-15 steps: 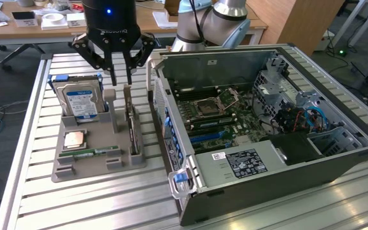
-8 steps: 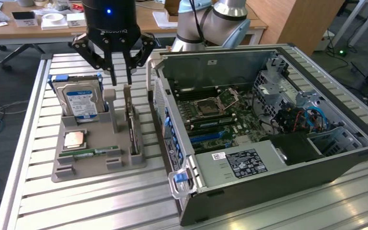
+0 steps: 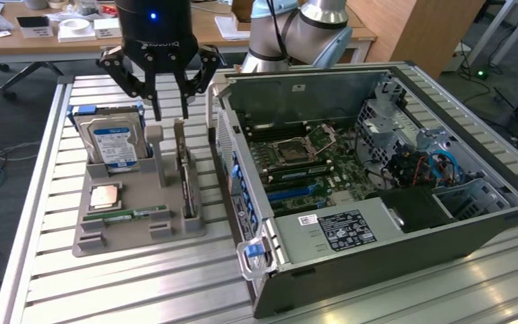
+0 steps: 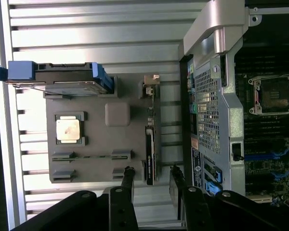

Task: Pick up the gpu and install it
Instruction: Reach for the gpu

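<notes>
Spread and empty, the fingers point(image 3: 156, 104) hover over the gpu point(image 3: 184, 172), which stands on edge in the grey holder point(image 3: 124, 234) on the tabletop point(image 3: 106, 287); it looks light, stiff and fragile, probably best pinched across its upper edge

Exterior view looks down obliquely from farther off — wrist view straight down, nearer — sharing tray point(image 3: 126, 234) and case point(image 3: 358, 270).

The tray point(image 3: 124, 237) is grey, gpu point(image 3: 184, 177) dark, hand point(image 3: 170, 112) black.
</notes>
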Motion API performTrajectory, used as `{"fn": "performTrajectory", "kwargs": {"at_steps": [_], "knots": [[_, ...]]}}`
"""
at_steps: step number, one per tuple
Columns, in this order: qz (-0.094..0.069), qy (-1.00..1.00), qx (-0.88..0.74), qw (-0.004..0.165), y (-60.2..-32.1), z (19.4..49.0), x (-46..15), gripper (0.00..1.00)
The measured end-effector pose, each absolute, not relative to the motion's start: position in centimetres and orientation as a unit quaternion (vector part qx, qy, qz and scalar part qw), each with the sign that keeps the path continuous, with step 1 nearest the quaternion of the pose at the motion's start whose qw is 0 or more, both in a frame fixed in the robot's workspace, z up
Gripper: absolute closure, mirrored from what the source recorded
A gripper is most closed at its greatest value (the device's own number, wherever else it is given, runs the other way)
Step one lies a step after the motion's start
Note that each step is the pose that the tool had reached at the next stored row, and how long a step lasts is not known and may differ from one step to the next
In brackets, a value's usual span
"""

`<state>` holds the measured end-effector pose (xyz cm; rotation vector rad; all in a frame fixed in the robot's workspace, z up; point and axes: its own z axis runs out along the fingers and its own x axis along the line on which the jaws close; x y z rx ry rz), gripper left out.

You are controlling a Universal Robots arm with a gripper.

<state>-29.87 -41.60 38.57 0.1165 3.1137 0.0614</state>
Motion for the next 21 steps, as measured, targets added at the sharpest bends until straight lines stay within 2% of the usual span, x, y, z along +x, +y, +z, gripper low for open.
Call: {"fn": "performTrajectory", "kwargs": {"at_steps": [21], "knots": [[0.02, 0.999, 0.037, 0.013, -41.6, 36.3, -29.9, 0.57]]}}
